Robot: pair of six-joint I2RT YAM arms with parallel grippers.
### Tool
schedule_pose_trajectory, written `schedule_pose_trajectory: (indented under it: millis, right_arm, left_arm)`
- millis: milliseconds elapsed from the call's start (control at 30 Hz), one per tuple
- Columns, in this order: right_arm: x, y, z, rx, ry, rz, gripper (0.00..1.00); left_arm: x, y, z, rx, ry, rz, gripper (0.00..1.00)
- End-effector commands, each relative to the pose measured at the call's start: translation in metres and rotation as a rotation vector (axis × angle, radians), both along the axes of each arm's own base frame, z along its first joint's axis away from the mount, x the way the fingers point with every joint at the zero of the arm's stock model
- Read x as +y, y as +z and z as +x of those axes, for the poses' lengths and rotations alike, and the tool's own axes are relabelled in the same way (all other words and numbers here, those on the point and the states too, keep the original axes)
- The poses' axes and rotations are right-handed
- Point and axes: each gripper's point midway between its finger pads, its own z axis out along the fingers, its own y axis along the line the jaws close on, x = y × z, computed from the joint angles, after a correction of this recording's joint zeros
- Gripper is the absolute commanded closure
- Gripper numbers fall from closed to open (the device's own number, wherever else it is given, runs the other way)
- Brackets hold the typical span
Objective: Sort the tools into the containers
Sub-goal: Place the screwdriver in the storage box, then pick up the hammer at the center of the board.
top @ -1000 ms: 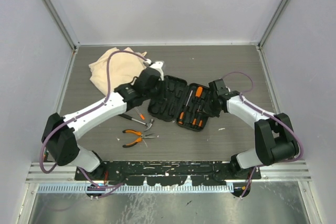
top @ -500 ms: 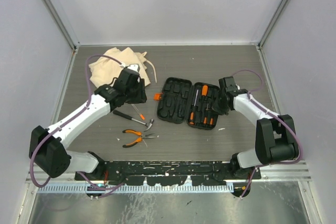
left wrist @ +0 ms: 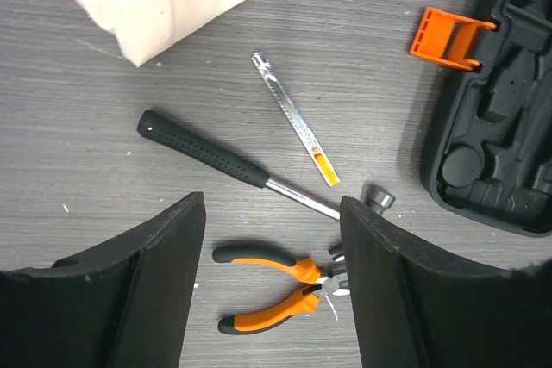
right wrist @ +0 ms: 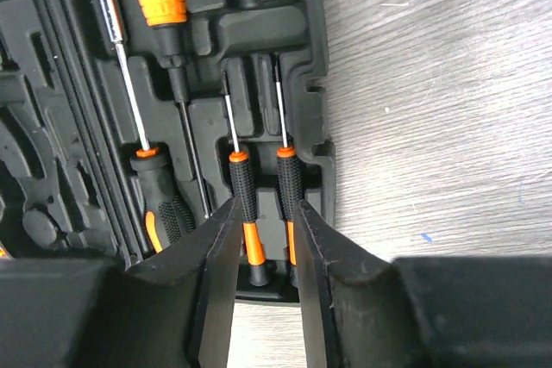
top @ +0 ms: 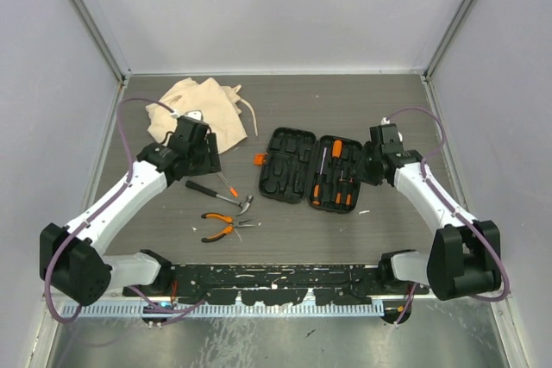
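We found the left claw spread and empty above the hammer and pliers at lower centre. The right claw stood slightly apart over screwdrivers lodged in the case, left of frame.

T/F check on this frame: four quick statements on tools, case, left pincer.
1. The black rectangular plastic tool case lies open. True.
2. The black-handled steel claw hammer is in the case. False: it lies on the table beside it.
3. The orange-and-black-handled pliers lie on the table next to the hammer. True.
4. The left pincer grips the pliers. False: it is open and empty above them.
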Motion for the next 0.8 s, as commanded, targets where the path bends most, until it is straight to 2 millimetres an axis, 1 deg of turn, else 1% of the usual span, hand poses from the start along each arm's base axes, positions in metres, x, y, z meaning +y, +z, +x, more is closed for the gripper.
schedule_pose_trajectory:
  millis: [0,67,133,200,300,333,400,600,667,767]
  right_arm:
    - [0.002,0.034,0.014,-0.124,0.029,0.011,0.58]
    - [0.001,0.040,0.015,-0.153,0.038,0.003,0.53]
    - [0.001,0.046,0.014,-0.181,0.054,-0.003,0.50]
    - [0.001,0.053,0.015,-0.217,0.064,-0.006,0.47]
    - [0.003,0.061,0.015,-0.266,0.081,0.006,0.46]
    - [0.005,0.063,0.015,-0.283,0.090,0.013,0.46]
    - [0.009,0.065,0.015,-0.296,0.106,0.030,0.46]
    - [0.022,0.061,0.015,-0.306,0.154,0.091,0.45]
    - [0.025,0.060,0.015,-0.310,0.165,0.107,0.45]
    - [0.029,0.060,0.014,-0.315,0.175,0.125,0.45]
  left_arm:
    - [0.020,-0.001,-0.001,-0.005,0.064,0.012,0.34]
    - [0.025,-0.007,-0.001,0.010,0.074,0.023,0.33]
    - [0.030,-0.010,0.000,0.028,0.065,0.049,0.33]
    - [0.030,-0.012,0.000,0.046,0.004,0.073,0.32]
    - [0.028,-0.006,0.004,0.023,-0.104,0.115,0.28]
    - [0.029,-0.011,0.006,0.041,-0.128,0.143,0.27]
    - [0.030,-0.012,0.009,0.060,-0.172,0.182,0.26]
    - [0.015,-0.023,0.014,0.143,-0.390,0.222,0.24]
    - [0.011,-0.025,0.017,0.134,-0.431,0.224,0.24]
    - [-0.001,-0.024,0.024,0.079,-0.484,0.186,0.24]
